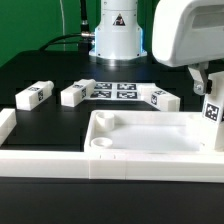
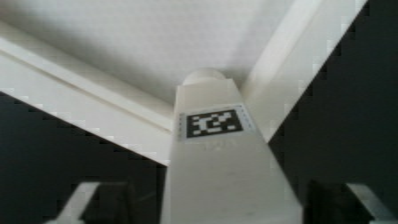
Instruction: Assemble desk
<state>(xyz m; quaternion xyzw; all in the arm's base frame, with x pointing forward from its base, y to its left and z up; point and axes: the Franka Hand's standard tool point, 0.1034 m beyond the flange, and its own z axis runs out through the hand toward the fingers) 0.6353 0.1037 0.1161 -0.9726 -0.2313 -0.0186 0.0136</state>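
The white desk top [image 1: 150, 135] lies as a tray at the front, recesses facing up. My gripper [image 1: 207, 88] is at the exterior view's right, closing on a white square leg [image 1: 212, 115] that stands upright in the top's right end. In the wrist view the leg [image 2: 222, 150] runs down from my gripper [image 2: 222, 205], tag facing the camera, its tip in a corner of the desk top [image 2: 107, 90]. One light grey finger [image 2: 107, 200] shows on each side of the leg. Three loose legs lie behind the top: one [image 1: 33, 96], another [image 1: 77, 92], the third [image 1: 163, 98].
The marker board [image 1: 115, 90] lies flat behind the top, between the loose legs. The arm's base [image 1: 117, 35] stands at the back. A long white border rail [image 1: 40, 160] runs along the whole front.
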